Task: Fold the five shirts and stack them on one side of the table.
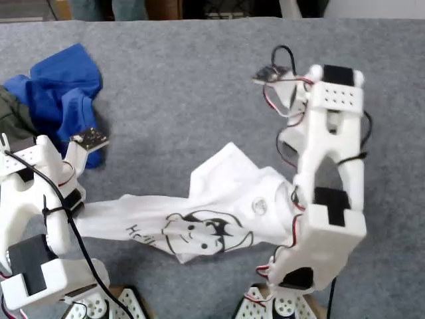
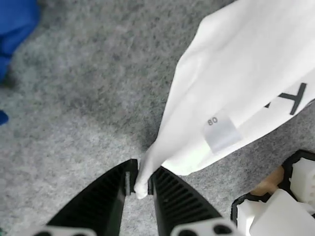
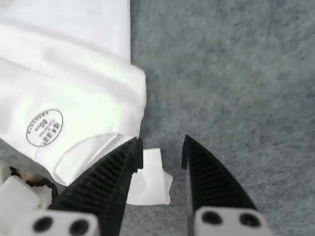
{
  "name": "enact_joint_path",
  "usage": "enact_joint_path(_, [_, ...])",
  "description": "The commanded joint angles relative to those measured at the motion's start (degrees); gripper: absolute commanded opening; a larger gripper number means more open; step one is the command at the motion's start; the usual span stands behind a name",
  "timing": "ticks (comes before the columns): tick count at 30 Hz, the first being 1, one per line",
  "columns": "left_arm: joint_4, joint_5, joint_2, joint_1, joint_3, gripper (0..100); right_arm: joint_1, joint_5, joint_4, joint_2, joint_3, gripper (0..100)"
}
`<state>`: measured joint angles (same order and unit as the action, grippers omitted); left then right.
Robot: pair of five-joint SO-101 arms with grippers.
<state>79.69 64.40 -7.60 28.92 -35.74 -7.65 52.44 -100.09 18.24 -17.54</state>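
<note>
- Your left claw (image 2: 141,183) is clenched on a tip of the white shirt (image 1: 219,199). The cloth comes out from between its black fingers (image 2: 106,196) and widens as it runs away from the claw.
- Ahead of that claw the shirt is drawn into a narrow strip over the grey bench (image 1: 199,80). A small sewn tag (image 2: 221,132) shows on its edge, a little way out from the fingertips.
- Your right claw (image 3: 162,147) is released, with its jaws standing apart. A small white flap (image 3: 147,179) lies on the bench just beside one finger and reaches partly into the gap, but it is not pinched.
- Just to one side of the right claw sits the bunched, folded part of the white shirt. A round printed label (image 3: 44,128) faces up there.
- From above, the white shirt stretches from your left claw across to your right claw. Its cartoon print (image 1: 199,232) faces up, between the two claws.
- The blue shirt (image 1: 63,93) lies crumpled on the bench near your left claw, beyond it and apart from the white shirt.
- A dark olive garment (image 1: 13,116) touches the blue shirt on the side away from both claws, at the edge of the high view.
</note>
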Motion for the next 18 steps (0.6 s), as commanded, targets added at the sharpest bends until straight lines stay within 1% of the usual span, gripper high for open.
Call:
enact_joint_path(1, [0.3, 0.6, -2.0, 0.2, 0.6, 3, 4.5, -3.6, -0.7, 1.3, -7.3, 15.2])
enact_joint_path(5, [0.3, 0.6, -1.9, 0.2, 0.6, 3, 11.5, -6.7, 0.6, 7.9, -10.7, 15.5])
enact_joint_path(7, [0.2, 0.6, -1.9, 0.2, 0.6, 3, 13.6, -10.5, 2.0, 13.1, -13.3, 15.5])
enact_joint_path(10, [-0.2, 0.6, -1.9, 0.2, 0.6, 3, 14.8, -16.8, 1.8, 21.1, -19.4, 15.5])
enact_joint_path(15, [-0.5, 0.5, -1.9, 0.2, 0.5, 3, 14.9, -20.1, 0.0, 31.1, -30.8, 15.6])
enact_joint_path(18, [-0.5, 0.5, -1.8, 0.2, 0.5, 3, 16.1, -21.2, -0.6, 34.7, -34.6, 15.6])
